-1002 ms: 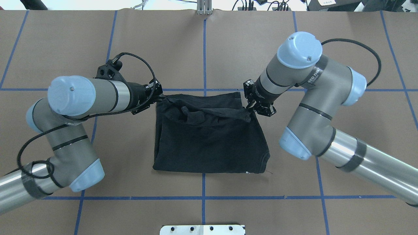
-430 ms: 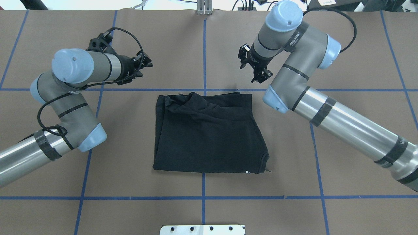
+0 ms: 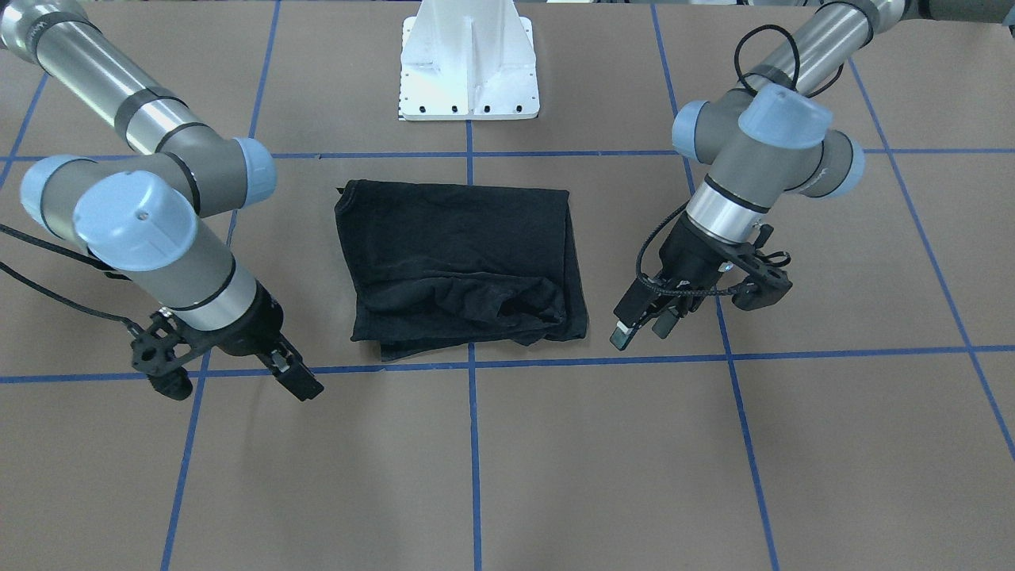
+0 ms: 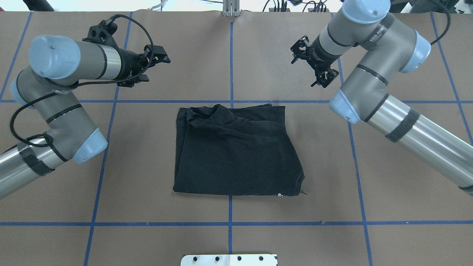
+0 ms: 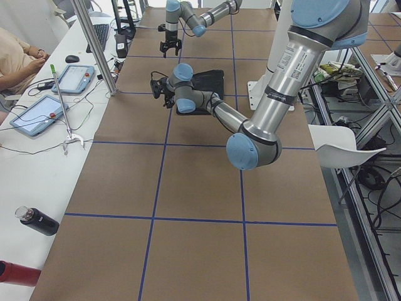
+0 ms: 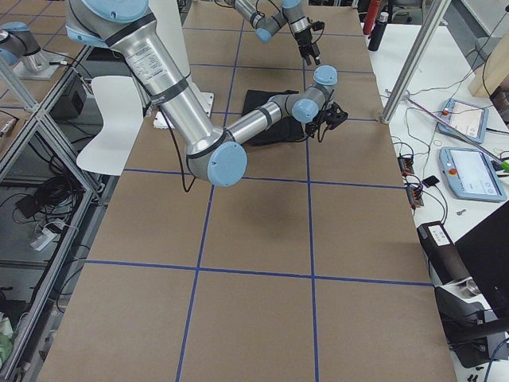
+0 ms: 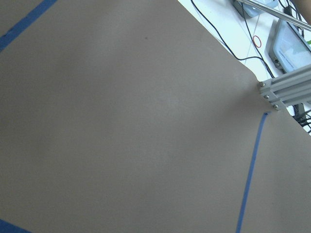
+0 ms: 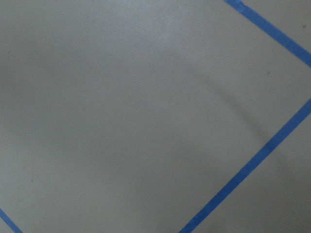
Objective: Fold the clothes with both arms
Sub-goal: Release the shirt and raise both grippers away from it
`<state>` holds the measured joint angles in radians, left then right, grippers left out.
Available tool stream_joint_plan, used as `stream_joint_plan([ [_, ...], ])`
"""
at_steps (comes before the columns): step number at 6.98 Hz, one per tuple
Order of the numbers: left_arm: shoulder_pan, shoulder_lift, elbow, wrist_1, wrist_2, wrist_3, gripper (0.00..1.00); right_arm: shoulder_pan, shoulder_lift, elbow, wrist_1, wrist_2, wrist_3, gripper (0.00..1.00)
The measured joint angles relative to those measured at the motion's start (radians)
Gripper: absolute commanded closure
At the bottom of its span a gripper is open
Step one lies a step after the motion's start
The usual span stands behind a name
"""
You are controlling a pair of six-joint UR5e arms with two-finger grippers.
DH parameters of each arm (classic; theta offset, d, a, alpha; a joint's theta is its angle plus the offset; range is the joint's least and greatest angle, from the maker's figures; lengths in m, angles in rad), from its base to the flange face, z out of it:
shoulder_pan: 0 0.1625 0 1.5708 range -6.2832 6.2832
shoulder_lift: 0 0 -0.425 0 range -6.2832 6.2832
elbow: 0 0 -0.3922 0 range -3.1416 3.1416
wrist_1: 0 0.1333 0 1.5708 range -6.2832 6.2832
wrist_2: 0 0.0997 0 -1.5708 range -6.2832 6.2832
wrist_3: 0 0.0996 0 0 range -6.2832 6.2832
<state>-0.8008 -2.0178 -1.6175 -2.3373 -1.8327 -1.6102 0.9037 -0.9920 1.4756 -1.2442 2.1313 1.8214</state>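
Observation:
The clothes are one black T-shirt (image 4: 236,151), folded into a rough rectangle on the brown table, its far edge rumpled; it also shows in the front view (image 3: 460,254). My left gripper (image 4: 155,68) hovers open and empty beyond the shirt's far left corner, well apart from the cloth, and appears at the front view's right (image 3: 644,329). My right gripper (image 4: 308,68) hangs open and empty past the far right corner, at the front view's left (image 3: 292,374). Both wrist views hold brown table paper and blue tape, the left one also an aluminium post and part of the side bench.
Blue tape lines (image 4: 231,223) grid the table. The white pedestal base (image 3: 468,63) stands behind the shirt's near edge. An aluminium post (image 4: 231,9) rises at the far edge. A side bench carries tablets (image 5: 37,116), a bottle (image 5: 37,221), and a person's arm (image 5: 15,56).
Both grippers held the shirt's far corners one second ago. They let go, opened, and drew away to the far side and outward. The shirt's far edge settled onto the fold.

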Motion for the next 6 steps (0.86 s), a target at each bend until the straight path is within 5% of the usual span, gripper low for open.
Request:
stream_joint_plan([
  [3,-0.044,0.226,-0.265,0.109,-0.068,0.461,0.00,0.115,-0.325,0.245,-0.001,0.015,-0.401,0.00],
  [6,-0.249,0.429,-0.320,0.120,-0.250,0.968,0.00,0.337,-0.561,0.281,-0.003,0.058,-0.928,0.00],
])
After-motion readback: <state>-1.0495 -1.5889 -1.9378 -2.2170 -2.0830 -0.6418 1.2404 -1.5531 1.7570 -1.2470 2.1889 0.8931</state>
